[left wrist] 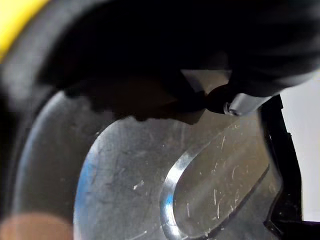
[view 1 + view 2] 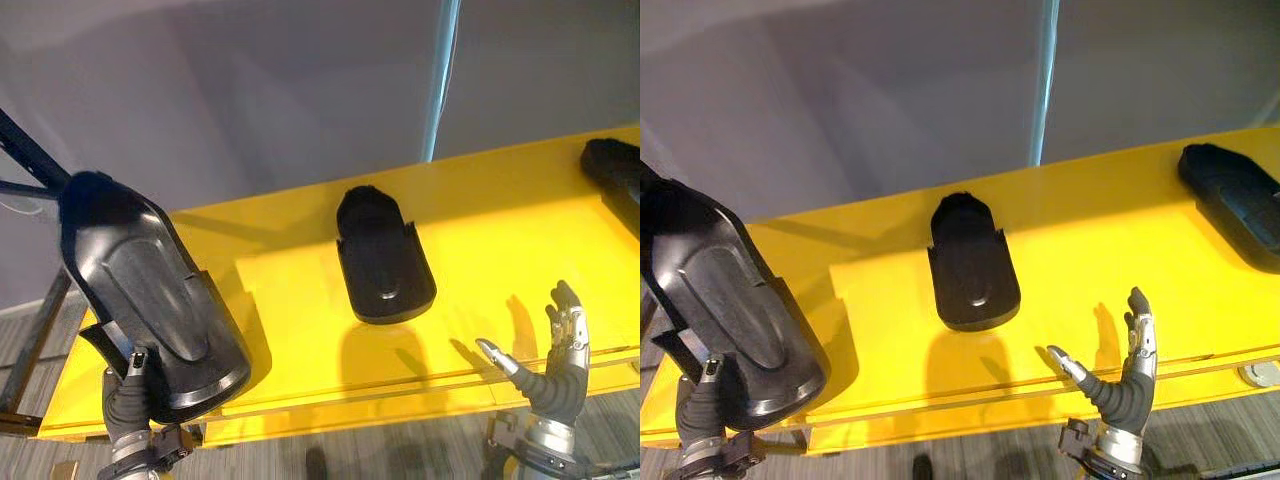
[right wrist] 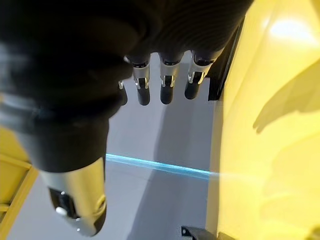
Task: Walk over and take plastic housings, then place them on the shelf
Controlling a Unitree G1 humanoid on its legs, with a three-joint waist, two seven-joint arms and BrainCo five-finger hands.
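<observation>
The left hand (image 2: 128, 395) pinches a black housing (image 2: 150, 290) by its lower rim, above the left end of the yellow shelf (image 2: 480, 230). It looks stiff, light and glossy (probably slippery), so the rim seems the best hold. The right hand (image 2: 555, 370) hovers spread at the shelf's front.

We see a plain grey wall (image 2: 280, 90) behind the yellow shelf (image 2: 290, 310) — a pale blue vertical strip (image 2: 440, 90) runs down it. Below lies grey streaked floor (image 2: 400, 455); dark frame bars (image 2: 25, 155) stand at the left.

left hand (image 2: 125, 395) raised, clamped on housing (image 2: 150, 290) | right hand (image 2: 560, 370) upright, fingers straight
</observation>
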